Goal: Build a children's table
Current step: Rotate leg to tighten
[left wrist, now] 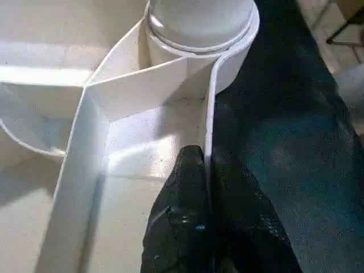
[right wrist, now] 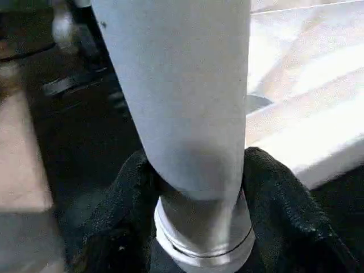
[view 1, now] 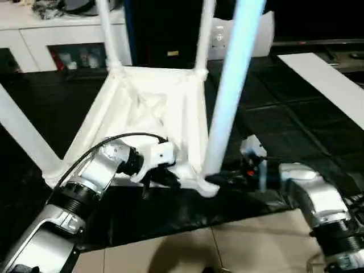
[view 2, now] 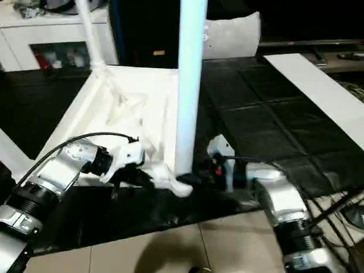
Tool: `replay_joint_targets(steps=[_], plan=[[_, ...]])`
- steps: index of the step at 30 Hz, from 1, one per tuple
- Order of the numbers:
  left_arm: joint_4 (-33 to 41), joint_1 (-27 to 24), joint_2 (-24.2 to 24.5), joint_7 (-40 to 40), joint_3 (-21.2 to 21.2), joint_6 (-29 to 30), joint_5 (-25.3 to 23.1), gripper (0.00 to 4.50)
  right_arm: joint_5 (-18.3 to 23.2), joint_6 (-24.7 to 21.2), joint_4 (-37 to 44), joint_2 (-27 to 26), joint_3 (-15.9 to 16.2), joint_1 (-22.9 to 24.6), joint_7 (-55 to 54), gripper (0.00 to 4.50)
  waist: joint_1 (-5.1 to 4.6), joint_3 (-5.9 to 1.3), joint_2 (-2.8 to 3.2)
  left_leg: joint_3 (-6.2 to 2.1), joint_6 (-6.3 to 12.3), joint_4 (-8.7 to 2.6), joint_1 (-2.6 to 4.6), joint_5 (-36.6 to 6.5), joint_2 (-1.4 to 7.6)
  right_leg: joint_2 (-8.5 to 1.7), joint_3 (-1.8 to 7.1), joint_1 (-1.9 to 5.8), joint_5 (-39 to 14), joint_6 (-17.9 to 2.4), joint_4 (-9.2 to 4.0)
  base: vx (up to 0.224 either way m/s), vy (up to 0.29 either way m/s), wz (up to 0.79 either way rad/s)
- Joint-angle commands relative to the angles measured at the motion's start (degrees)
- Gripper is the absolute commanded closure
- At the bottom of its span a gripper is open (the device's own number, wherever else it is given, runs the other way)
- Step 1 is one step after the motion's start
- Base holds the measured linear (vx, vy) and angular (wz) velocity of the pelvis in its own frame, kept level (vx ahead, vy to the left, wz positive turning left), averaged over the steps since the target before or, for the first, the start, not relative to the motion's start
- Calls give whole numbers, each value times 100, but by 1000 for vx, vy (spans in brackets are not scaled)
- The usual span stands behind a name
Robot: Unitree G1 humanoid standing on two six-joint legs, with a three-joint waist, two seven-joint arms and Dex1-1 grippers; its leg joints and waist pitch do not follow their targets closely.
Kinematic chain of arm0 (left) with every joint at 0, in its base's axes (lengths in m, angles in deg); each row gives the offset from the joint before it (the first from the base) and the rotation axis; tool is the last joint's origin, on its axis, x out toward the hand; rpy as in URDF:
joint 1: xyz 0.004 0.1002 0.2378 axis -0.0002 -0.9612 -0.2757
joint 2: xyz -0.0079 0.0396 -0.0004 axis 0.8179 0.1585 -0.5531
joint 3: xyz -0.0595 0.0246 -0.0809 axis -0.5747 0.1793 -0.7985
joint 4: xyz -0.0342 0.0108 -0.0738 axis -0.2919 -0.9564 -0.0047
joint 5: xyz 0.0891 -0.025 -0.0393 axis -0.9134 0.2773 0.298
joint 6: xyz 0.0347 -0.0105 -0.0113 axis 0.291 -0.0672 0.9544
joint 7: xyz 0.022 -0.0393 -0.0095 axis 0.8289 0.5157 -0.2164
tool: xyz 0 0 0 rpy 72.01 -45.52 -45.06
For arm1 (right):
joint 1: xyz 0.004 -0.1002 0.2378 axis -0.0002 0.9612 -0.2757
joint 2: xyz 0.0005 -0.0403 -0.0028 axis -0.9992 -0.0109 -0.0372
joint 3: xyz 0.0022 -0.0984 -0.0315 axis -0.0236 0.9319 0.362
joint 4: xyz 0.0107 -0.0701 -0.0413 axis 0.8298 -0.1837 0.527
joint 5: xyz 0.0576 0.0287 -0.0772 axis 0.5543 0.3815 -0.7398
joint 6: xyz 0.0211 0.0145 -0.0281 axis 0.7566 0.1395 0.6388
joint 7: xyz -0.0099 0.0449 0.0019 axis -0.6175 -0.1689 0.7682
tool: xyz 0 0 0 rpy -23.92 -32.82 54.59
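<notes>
We judge the upturned table top (view 1: 153, 108) light, stiff and slick, best held by its thin rim. Our left fingers (left wrist: 193, 187) are pinched shut on that rim beside the corner socket. Our right fingers (right wrist: 278, 193) close round the leg (right wrist: 182, 102) just above its flared end.

My left arm reaches in from the lower left with the forearm angled up and inward, and my left gripper (view 1: 170, 177) has its two black fingers (left wrist: 190, 187) pinched together on the thin side wall of the table top (view 1: 142, 108), one finger on each face of it. My right arm comes in from the lower right with the wrist turned inward, roughly level. My right gripper (view 1: 219, 181) has its fingers (right wrist: 284, 193) wrapped around the base of the nearest leg (view 1: 230, 96), one on each side, touching it.
</notes>
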Motion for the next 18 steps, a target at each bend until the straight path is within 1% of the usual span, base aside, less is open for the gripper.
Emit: replay_joint_targets(steps=[1, 2, 3, 4, 5, 6, 7, 8, 9, 10, 11, 12, 13, 14, 15, 16, 17, 18], plan=[[377, 82, -647, -808, -226, 529, 255, 450, -259, 22, -46, -753, 283, -76, -1062, 259, -65, -374, -7, 70, 235, -404, -118, -423, 155, -365, 155, 470, -3469, 276, -664, 0, 0, 0], [363, 90, -753, -990, -283, 616, 257, 450, -315, 4, -140, -901, 246, -122, -1325, 259, -182, -363, 45, 68, 199, -341, -31, -824, 134, -331, -61, 457, -3849, 577, -842, 0, 0, 0], [337, 102, -862, -1176, -336, 689, 252, 450, -336, -40, -236, -1054, 203, -175, -1562, 259, -332, -369, 145, 18, 259, -359, 23, -1218, 258, -339, -260, 558, -3787, 712, -943, 0, 0, 0], [337, 102, -862, -1176, -336, 689, 252, 450, -336, -40, -236, -1054, 203, -175, -1562, 259, -394, -361, 223, -86, 304, -470, -30, -1507, 467, -364, -273, 698, -3450, 658, -817, 0, 0, 0], [324, 138, -1119, -1593, -471, 939, 247, 450, -341, -182, -372, -1423, 42, -309, -2174, 259, -365, -336, 353, -414, 375, -920, -181, -2334, 1042, -387, 167, 878, -1941, 304, 248, 0, 0, 0], [303, 169, -1264, -1822, -552, 1043, 258, 450, -311, -269, -453, -1623, -75, -398, -2521, 260, -405, -320, 326, -346, 327, -968, -18, -2503, 1034, -383, 296, 671, -1213, 47, 236, 0, 0, 0], [303, 169, -1264, -1822, -552, 1043, 258, 450, -311, -269, -453, -1623, -75, -398, -2521, 260, -419, -338, 113, -156, 133, -718, 105, -2490, 567, -453, 386, 566, -1558, -132, -183, 0, 0, 0], [254, 218, -1418, -2074, -641, 1106, 271, 450, -277, -302, -574, -1824, -196, -512, -2861, 260, -389, -305, -48, 35, 56, -434, 184, -2096, 135, -412, 260, 413, -3102, 253, -619, 24, -51, 10], [147, 332, -1678, -2526, -790, 1146, 274, 450, -389, -217, -830, -2102, -313, -739, -3508, 260, -448, -332, -129, 330, 412, 71, 138, -1135, -325, -426, -12, 323, -5426, 1256, -958, 24, -51, 10], [142, 337, -1688, -2544, -796, 1147, 274, 450, -395, -213, -841, -2113, -317, -748, -3533, 260, -492, -347, -100, 291, 463, 51, 8, -1035, -265, -319, -254, 437, -5336, 1552, -1081, 0, 0, 0], [136, 382, -1828, -2743, -849, 1143, 254, 450, -505, -5, -960, -2250, -366, -828, -3687, 260, -540, -465, 231, 119, 548, -194, -94, -933, 81, -333, -378, 667, -4080, 1622, -1006, 46, -3, -25], [127, 399, -1855, -2780, -836, 1123, 219, 450, -533, 89, -990, -2288, -384, -839, -3674, 260, -540, -452, 327, -165, 633, -335, -248, -888, 533, -453, -201, 874, -3140, 1298, -596, 46, -3, -25], [132, 404, -1864, -2805, -822, 1134, 194, 450, -550, 129, -1004, -2312, -395, -842, -3683, 226, -516, -520, 420, -396, 879, -597, 64, -643, 1018, -528, 284, 550, -1159, 361, 88, 88, 10, -10], [123, 403, -1821, -2772, -766, 1076, 140, 450, -593, 179, -991, -2291, -392, -821, -3714, 205, -551, -457, 44, -119, 687, -376, -60, -406, 425, -535, 316, 474, -886, -119, -255, 55, 17, 5], [123, 403, -1819, -2771, -763, 1074, 138, 450, -595, 181, -991, -2290, -391, -820, -3715, 205, -404, -391, -85, 123, 429, -247, -55, -635, 8, -394, 210, 390, -2317, 314, -595, 55, 17, 5], [123, 394, -1775, -2751, -725, 1051, 86, 450, -654, 213, -969, -2247, -374, -786, -3717, 191, -356, -435, -143, 233, 430, -123, -124, -614, -217, -472, 190, 511, -3715, 747, -551, 0, 0, 0], [132, 380, -1726, -2718, -698, 1029, 53, 450, -690, 230, -936, -2206, -377, -743, -3712, 184, -270, -513, -13, 172, 592, -268, -260, -231, -168, -422, 206, 625, -3426, 926, -539, 0, 0, 0], [150, 361, -1671, -2670, -676, 987, 41, 450, -695, 260, -887, -2156, -398, -689, -3717, 161, -270, -522, 28, 142, 654, -322, -248, -12, -95, -362, 194, 574, -3023, 857, -532, 0, 0, 0]])
